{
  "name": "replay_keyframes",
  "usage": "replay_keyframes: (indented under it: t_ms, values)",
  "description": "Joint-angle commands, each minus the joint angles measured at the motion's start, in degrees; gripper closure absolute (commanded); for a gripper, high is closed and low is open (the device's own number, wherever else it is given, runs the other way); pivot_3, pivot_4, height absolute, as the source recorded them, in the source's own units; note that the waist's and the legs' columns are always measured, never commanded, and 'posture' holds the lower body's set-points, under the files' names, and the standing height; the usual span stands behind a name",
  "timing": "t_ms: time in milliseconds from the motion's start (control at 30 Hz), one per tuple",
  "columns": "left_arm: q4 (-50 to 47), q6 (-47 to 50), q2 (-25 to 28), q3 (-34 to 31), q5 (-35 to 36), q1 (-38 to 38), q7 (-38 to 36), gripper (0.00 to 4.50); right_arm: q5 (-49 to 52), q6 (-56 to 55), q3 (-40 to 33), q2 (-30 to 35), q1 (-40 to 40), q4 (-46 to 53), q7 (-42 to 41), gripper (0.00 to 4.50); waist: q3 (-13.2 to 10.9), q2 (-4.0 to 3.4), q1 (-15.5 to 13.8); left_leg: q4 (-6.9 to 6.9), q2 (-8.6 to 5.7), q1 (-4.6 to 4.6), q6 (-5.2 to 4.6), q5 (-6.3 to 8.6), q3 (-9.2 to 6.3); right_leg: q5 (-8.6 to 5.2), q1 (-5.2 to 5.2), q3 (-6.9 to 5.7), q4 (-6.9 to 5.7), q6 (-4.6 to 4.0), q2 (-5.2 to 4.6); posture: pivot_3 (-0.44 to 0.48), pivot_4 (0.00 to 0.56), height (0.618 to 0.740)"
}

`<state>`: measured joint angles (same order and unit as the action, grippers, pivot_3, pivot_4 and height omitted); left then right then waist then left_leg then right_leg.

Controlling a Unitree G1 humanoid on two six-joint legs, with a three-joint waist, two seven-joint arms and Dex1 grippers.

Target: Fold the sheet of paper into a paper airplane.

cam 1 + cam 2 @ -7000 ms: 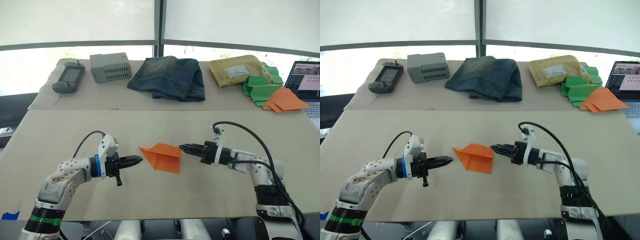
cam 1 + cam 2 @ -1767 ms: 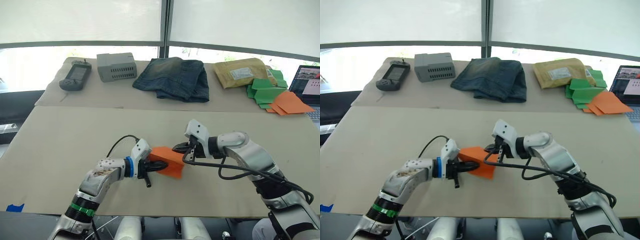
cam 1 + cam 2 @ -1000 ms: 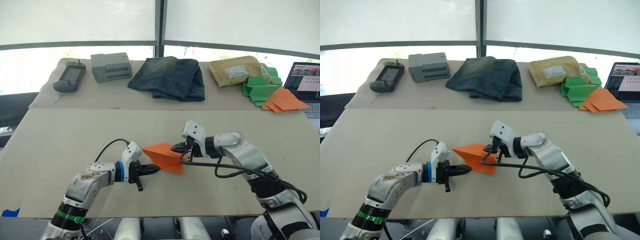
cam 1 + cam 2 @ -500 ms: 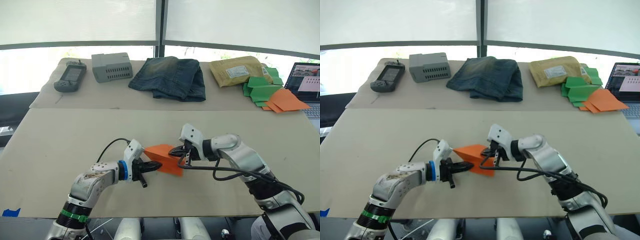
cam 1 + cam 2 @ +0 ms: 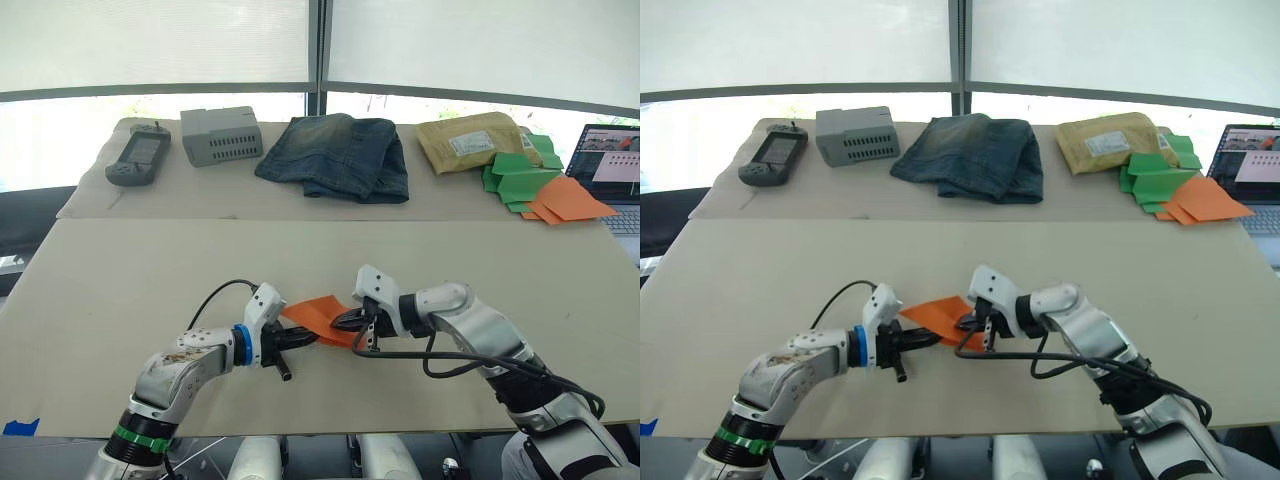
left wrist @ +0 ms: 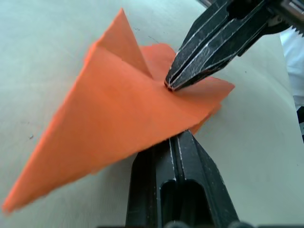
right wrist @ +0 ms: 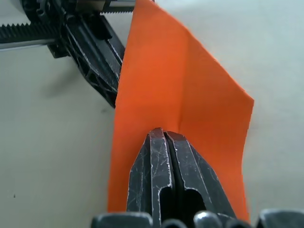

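The paper (image 5: 318,314) lies near the middle of the front surface (image 5: 120,280), already folded to a pointed wedge with layered flaps. The left claw (image 5: 308,337) is pressed together, its tips under the paper's near edge; whether it pinches a layer cannot be told. The right claw (image 5: 340,321) is pressed together, tips bearing down on the top layer, as the left wrist view shows.

Step in hand, by judgement: setting or holding a crease late in the folding. The next move calls for one claw to pin the body while the other lifts a flap.

Open surface surrounds the paper on every side. Jeans (image 5: 335,155) and piled papers (image 5: 540,185) lie well apart.
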<state>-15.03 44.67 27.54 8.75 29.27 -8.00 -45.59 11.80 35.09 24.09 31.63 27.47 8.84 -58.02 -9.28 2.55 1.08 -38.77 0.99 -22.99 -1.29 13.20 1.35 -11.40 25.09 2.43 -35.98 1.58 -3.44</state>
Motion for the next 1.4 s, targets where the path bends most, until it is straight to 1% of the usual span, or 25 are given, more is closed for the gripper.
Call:
replay_keyframes:
  t_ms: [33,200,300,533,733,900,1000,1033,1133,1167,1233,1300,1400]
  values:
    - [-0.41,1.49,1.10,0.19,-0.13,2.36,0.67,4.50,-0.47,-1.15,0.04,-0.52,0.80,0.28,-0.28,4.45,0.00,0.00,0.00,0.01,0.00,0.02,0.00,0.00,0.00,0.00,-0.01,0.00,0.00,0.00,0.00,0.000,0.150,0.722]
    - [-1.47,1.25,1.23,-0.29,0.33,3.62,0.58,4.50,-1.29,-2.00,-0.17,-0.68,3.68,0.82,-0.89,4.45,0.00,0.00,0.08,0.00,0.01,0.05,0.00,0.00,0.00,-0.03,-0.01,0.00,-0.02,-0.05,0.01,0.000,0.150,0.722]
    - [-1.38,1.10,1.15,-0.58,0.27,3.80,0.70,4.50,-1.63,-0.97,0.60,0.27,3.81,2.17,-1.90,4.45,0.00,0.00,-0.08,0.01,0.01,0.05,0.00,0.00,0.01,-0.03,-0.01,-0.01,-0.02,-0.06,0.01,0.000,0.150,0.722]
    - [-0.78,0.71,1.08,-0.63,-0.08,3.56,0.86,4.50,-2.85,-0.02,1.80,3.90,1.12,4.55,-2.31,4.45,0.00,0.00,-0.21,0.04,0.01,0.03,0.00,0.00,0.00,-0.05,-0.01,-0.01,0.00,-0.07,-0.01,0.000,0.150,0.722]
    - [-0.04,0.51,1.80,-0.45,-0.36,3.10,0.14,4.50,-1.76,1.49,0.68,5.57,-2.07,7.39,-1.28,4.45,0.00,0.00,-0.14,0.03,0.01,0.07,0.00,0.00,0.01,-0.20,-0.03,0.00,-0.02,-0.33,0.00,0.000,0.150,0.722]
    - [0.24,0.94,2.92,-1.24,0.34,2.13,-1.07,4.50,-3.44,-0.29,1.17,6.04,-4.57,5.73,0.07,4.45,0.00,0.00,-0.08,0.03,0.02,0.13,0.00,0.00,0.03,-0.23,-0.06,-0.01,-0.02,-0.38,0.02,0.000,0.150,0.722]
    - [-0.41,1.76,4.55,-4.38,3.75,2.04,-3.80,4.50,-3.85,-1.41,1.20,6.23,-5.27,5.10,0.29,4.45,0.00,0.00,-0.01,0.03,0.03,0.14,0.00,0.00,0.02,-0.24,-0.06,-0.01,-0.03,-0.39,0.03,0.000,0.150,0.722]
    - [-1.00,2.81,5.02,-6.61,7.10,2.03,-5.62,4.50,-4.20,-1.96,1.37,6.45,-5.56,4.78,0.31,4.45,0.00,0.00,0.00,0.03,0.04,0.14,0.00,0.00,0.01,-0.24,-0.06,-0.01,-0.03,-0.40,0.03,0.000,0.150,0.722]
    - [-2.70,8.74,7.11,-14.84,20.47,0.81,-11.18,4.50,-5.40,-3.74,2.04,6.95,-6.29,3.66,0.55,4.45,-0.01,0.01,-0.10,0.03,0.08,0.08,0.00,0.00,0.00,-0.26,0.01,-0.05,-0.04,-0.42,0.04,0.000,0.150,0.722]
    - [-2.66,10.60,7.74,-16.90,23.94,0.04,-11.93,4.50,-5.41,-4.01,2.04,6.82,-6.47,3.40,0.71,4.45,-0.01,0.01,-0.18,0.03,0.09,0.08,0.00,0.00,0.00,-0.27,0.01,-0.06,-0.03,-0.43,0.03,0.000,0.150,0.722]
    - [-0.67,12.89,8.02,-20.35,28.40,-2.75,-11.19,4.50,-5.73,-4.48,2.17,6.47,-6.73,2.86,0.88,4.45,-0.01,0.01,-0.34,0.02,0.08,0.08,0.01,0.00,-0.02,-0.28,-0.02,-0.08,-0.01,-0.43,0.01,0.000,0.150,0.722]
    - [2.55,13.29,7.39,-22.30,29.61,-6.41,-9.00,4.50,-6.12,-4.75,2.30,6.02,-6.84,2.38,1.03,4.45,-0.01,0.02,-0.38,-0.06,0.06,0.12,0.00,0.00,-0.07,-0.27,-0.10,-0.08,-0.01,-0.41,0.00,0.000,0.150,0.722]
    - [8.86,11.13,5.82,-21.64,24.79,-11.72,-4.00,4.50,-6.48,-4.96,2.57,5.59,-6.90,1.94,1.36,4.45,-0.02,0.04,-0.37,-0.10,0.02,0.29,0.01,0.00,-0.06,-0.25,-0.31,-0.06,0.03,-0.37,0.00,0.000,0.150,0.722]
